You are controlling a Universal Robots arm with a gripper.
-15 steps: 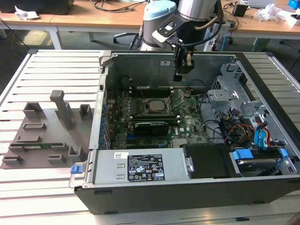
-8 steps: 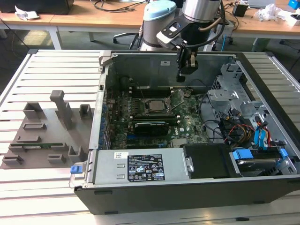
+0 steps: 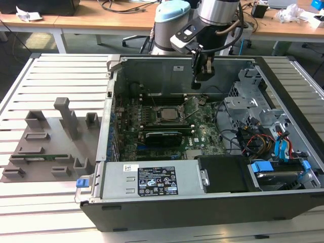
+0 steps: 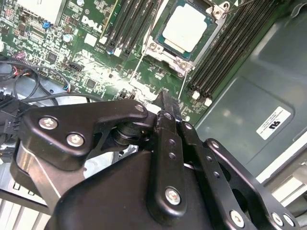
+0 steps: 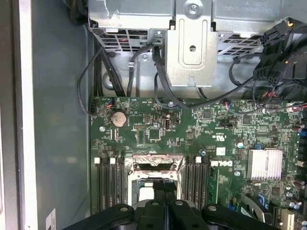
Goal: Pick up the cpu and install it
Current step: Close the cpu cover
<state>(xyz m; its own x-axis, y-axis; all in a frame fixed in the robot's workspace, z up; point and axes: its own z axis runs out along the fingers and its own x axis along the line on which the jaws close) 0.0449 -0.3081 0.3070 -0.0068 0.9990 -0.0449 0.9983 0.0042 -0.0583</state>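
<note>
Gripper [image 3: 201, 81] closed fully, nothing held, hovering over motherboard [image 3: 202, 132] inside open computer case [image 3: 152, 68]; in second wrist view, cpu [image 4: 184, 28] seated in socket [image 4: 165, 53], clear of fingertips.

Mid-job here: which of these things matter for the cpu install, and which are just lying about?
Job: cpu, seated in socket; claw, shut.
Lying about: memory stick on grey rack; power supply; coin cell.
</note>
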